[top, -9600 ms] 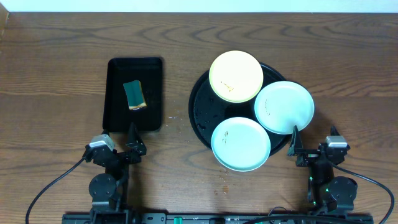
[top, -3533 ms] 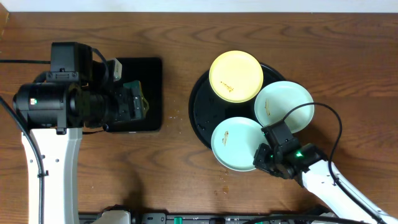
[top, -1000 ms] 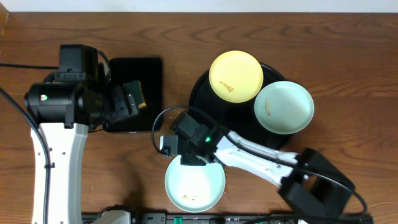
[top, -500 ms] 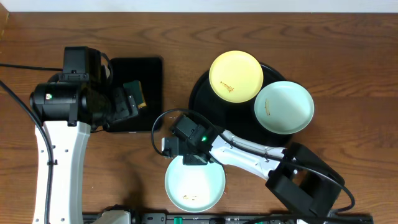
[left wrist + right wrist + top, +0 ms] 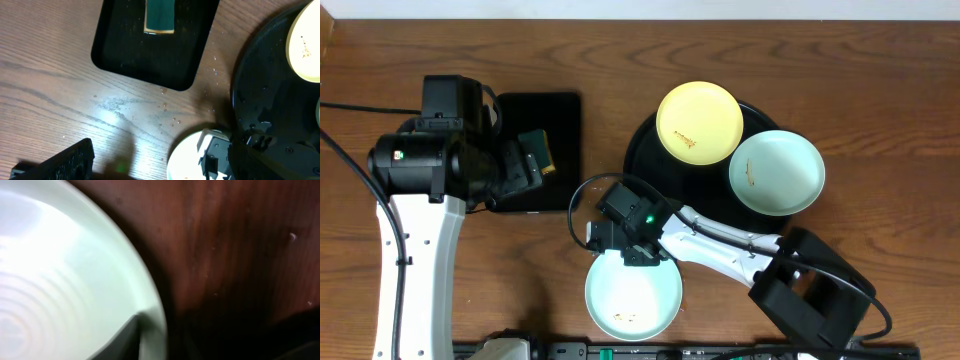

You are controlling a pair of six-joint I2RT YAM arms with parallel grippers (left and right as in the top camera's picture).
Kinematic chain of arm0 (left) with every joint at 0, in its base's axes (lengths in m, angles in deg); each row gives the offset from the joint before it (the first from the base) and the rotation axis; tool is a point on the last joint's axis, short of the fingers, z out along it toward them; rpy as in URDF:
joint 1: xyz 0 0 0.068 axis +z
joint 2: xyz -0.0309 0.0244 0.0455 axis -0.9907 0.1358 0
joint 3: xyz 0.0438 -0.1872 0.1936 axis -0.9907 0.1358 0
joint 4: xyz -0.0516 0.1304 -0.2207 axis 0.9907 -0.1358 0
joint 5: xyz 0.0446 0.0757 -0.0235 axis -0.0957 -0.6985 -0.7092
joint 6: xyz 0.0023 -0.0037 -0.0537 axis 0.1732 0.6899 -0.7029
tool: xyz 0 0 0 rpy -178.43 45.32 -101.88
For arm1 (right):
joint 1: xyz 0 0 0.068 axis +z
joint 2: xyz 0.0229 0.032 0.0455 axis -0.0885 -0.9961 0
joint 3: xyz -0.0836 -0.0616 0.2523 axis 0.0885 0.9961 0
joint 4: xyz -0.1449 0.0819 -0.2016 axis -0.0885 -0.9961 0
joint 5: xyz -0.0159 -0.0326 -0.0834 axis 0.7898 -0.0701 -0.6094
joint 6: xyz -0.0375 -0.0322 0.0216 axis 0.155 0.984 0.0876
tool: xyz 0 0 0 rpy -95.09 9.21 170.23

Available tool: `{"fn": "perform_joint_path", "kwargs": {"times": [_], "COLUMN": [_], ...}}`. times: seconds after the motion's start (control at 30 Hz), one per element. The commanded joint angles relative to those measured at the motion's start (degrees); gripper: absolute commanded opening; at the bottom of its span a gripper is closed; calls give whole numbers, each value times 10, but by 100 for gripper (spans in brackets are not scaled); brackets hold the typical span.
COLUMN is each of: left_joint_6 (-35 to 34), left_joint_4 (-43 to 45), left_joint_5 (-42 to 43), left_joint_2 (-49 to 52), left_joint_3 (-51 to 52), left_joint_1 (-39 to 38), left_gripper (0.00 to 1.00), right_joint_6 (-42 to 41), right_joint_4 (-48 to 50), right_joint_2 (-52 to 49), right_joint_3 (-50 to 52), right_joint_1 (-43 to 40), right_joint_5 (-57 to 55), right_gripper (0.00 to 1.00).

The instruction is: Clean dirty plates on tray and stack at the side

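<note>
Black rectangular tray (image 5: 560,120) sat far left holding a green sponge (image 5: 538,150), with our left claw (image 5: 531,168) above it, spread wide and empty. Mid-table, one mint plate (image 5: 633,300) lay on the wood, and our right claw (image 5: 630,256) straddled its rim. We couldn't tell if it was pinching. The yellow plate (image 5: 698,122) and the second mint plate (image 5: 777,172) sat on the round tray (image 5: 645,170).

Round tray (image 5: 642,165) carries rear plate (image 5: 698,122) at twelve o'clock, side plate (image 5: 777,172) at three; third plate (image 5: 633,297) off it at seven (small tray (image 5: 557,115), holding sponge (image 5: 539,150), at nine).
</note>
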Motion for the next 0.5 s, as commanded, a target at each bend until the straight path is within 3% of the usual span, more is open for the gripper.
{"fn": "perform_joint_path", "kwargs": {"times": [0.0, 0.03, 0.27, 0.47], "left_joint_6": [-3, -3, -3, -3], "left_joint_4": [-1, -1, 7, 7], "left_joint_5": [-10, -10, -9, -10], "left_joint_2": [-3, -3, -3, -3], "left_joint_3": [4, 4, 4, 4], "left_joint_1": [2, 2, 2, 2], "left_gripper": [86, 86, 86, 86], "right_joint_6": [-3, -6, -115, -308], "right_joint_4": [-4, -4, 18, -38], "right_joint_2": [-17, -17, 1, 52], "right_joint_3": [7, 7, -33, -118], "right_joint_1": [-2, -2, -1, -15], "right_joint_5": [-14, -9, -7, -63], "right_gripper": [5, 1, 1, 1]}}
